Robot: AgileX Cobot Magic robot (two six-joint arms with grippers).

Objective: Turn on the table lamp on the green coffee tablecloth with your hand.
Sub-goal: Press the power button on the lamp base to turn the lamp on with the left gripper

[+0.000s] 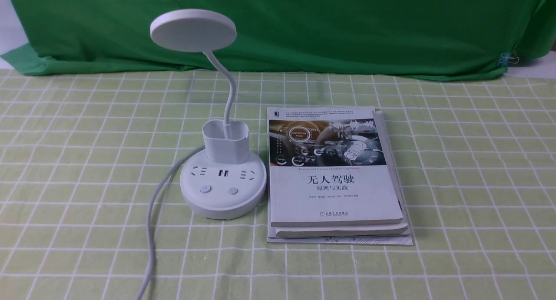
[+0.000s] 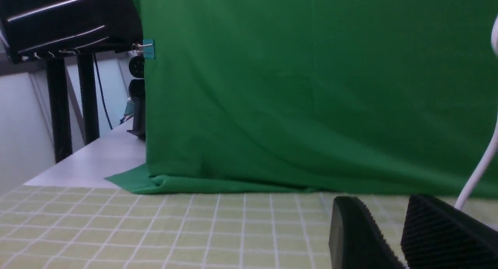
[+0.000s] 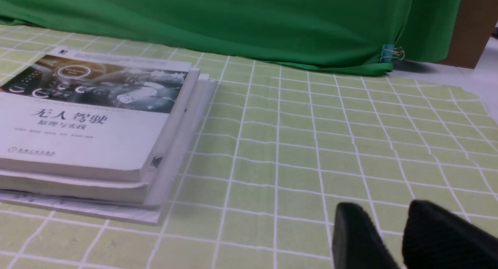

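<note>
Cord (image 1: pixel 150 230) of the table lamp (image 1: pixel 226 154) is closest in front view, running from the near side up to the left of the base (image 1: pixel 223 202). Lamp stands on the green checked tablecloth (image 1: pixel 456 161), left of centre.

Base is round, with sockets (image 1: pixel 195 171) in a row on top. Below them, left button (image 1: pixel 205 189) is marked blue and right button (image 1: pixel 233 190) is plain. Cup holder (image 1: pixel 226 139) sits on the rear of the base. Thin neck (image 1: pixel 229 91) rises out of it and bends left to the flat disc head (image 1: pixel 193 31). Only the head's top side shows, so can't tell lit or not.

Stack of books (image 1: pixel 334 182) lies flat just right of the base, gap very thin. Dark green backdrop (image 1: pixel 347 26) hangs behind, binder clip (image 1: pixel 506 59) at far right.

Own wrist view shows left gripper (image 2: pixel 380 202) well above the cloth, fingers slightly apart, nothing between them, lamp neck beyond. Likewise right gripper (image 3: pixel 384 206): small gap, empty, over bare cloth, books ahead and well apart.
</note>
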